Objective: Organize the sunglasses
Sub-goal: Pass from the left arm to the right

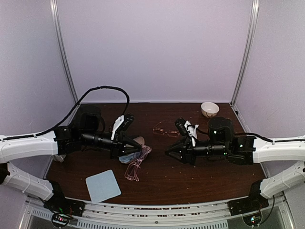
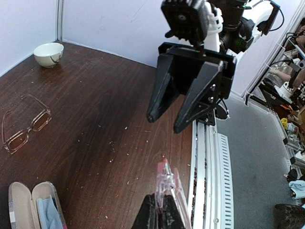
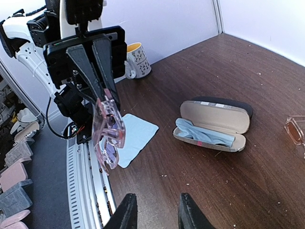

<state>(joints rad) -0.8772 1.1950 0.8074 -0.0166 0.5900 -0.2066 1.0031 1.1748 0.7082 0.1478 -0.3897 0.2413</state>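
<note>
Though apart from the half-open right hand (image 3: pixel 155 210), pink sunglasses (image 3: pixel 107 138) tight in the left hand (image 3: pixel 107 99).

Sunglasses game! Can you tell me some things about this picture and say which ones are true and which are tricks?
1. The jaws of the left arm are shut on the pink sunglasses. True.
2. The glasses case is closed. False: it lies open, with a blue cloth inside.
3. The jaws of the right arm hold the other sunglasses. False: those jaws are open and empty, and that pair lies on the table.
4. A white bowl sits near the back of the table. True.
</note>
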